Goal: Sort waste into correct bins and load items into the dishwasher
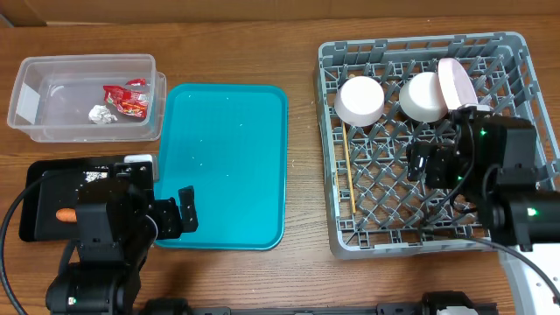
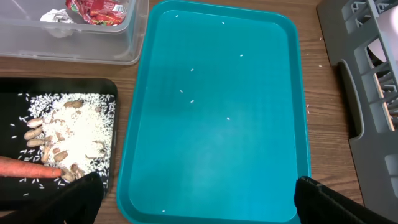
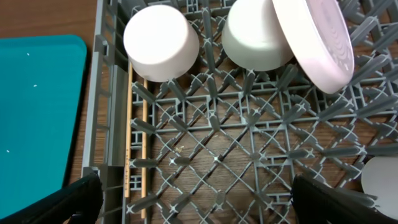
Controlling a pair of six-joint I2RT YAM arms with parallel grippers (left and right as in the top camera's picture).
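Inside the grey dish rack (image 1: 325, 131), toward 12 o'clock, sit two white bowls (image 1: 360, 100), with the pink plate (image 1: 456, 81) leaning beside the right one; the chopsticks (image 1: 351, 175) lie at 9 o'clock. The red wrapper (image 1: 124, 96) and foil ball (image 1: 102, 114) are in the clear tub (image 1: 35, 122), the carrot (image 1: 66, 214) and rice (image 2: 74, 130) in the black tray (image 1: 35, 201). The left claw (image 2: 199, 208) and right claw (image 3: 196, 199) are spread wide and hold nothing.

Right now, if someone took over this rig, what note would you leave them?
Left gripper: open, empty, above the teal tray. Right gripper: open, empty, above the dish rack.
Red wrapper and foil ball are in the clear tub; carrot, rice and nuts in the black tray.
Two white bowls, the plate and chopsticks are in the rack.
Remaining: apparently just stray rice grains on the teal tray.
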